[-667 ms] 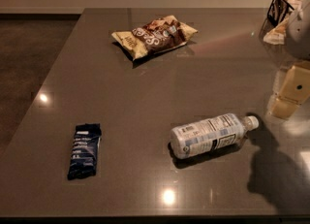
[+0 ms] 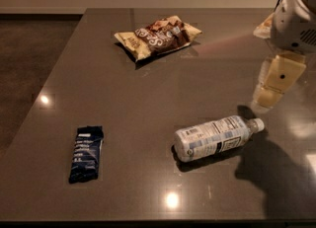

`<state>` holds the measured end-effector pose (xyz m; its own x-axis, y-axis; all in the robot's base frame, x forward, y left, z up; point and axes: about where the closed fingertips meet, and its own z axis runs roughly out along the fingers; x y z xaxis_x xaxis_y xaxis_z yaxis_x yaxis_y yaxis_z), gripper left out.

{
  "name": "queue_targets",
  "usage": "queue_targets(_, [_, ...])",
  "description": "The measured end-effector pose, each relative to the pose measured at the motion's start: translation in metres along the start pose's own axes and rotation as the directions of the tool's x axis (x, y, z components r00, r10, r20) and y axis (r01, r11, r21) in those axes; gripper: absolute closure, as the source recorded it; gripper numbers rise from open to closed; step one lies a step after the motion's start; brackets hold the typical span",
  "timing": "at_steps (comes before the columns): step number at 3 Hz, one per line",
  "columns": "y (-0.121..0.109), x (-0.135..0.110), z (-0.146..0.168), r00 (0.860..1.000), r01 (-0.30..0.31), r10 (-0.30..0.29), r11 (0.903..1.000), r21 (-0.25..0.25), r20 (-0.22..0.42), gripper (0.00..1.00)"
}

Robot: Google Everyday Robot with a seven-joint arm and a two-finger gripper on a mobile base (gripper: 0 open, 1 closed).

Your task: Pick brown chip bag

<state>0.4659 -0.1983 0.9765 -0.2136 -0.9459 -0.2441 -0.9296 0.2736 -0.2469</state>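
1. Our pincer (image 2: 270, 91) hangs at the right edge of the surface (image 2: 123, 98), just beyond the cap end of the clear bottle (image 2: 215, 137). We cannot tell whether it is wide or narrow.
2. The brown chip bag (image 2: 159, 35) lies flat on the far part of the surface, well apart from the pincer.
3. We judge the step in hand to be the approach, with no grasp begun.
4. Next we would need to carry the pincer left and farther out, then lower it over the bag's middle, ignoring the dark blue bar wrapper (image 2: 86, 153).
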Motion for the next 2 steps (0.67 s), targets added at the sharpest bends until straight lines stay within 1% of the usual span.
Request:
queue_targets(1, [-0.031, -0.037, 0.021, 0.999, -0.007, 0.007, 1.0000, -0.001, 0.047, 0.00])
queue_targets(2, [-0.058, -0.077, 0.045, 0.994, -0.022, 0.020, 0.9996, 0.018, 0.105, 0.00])
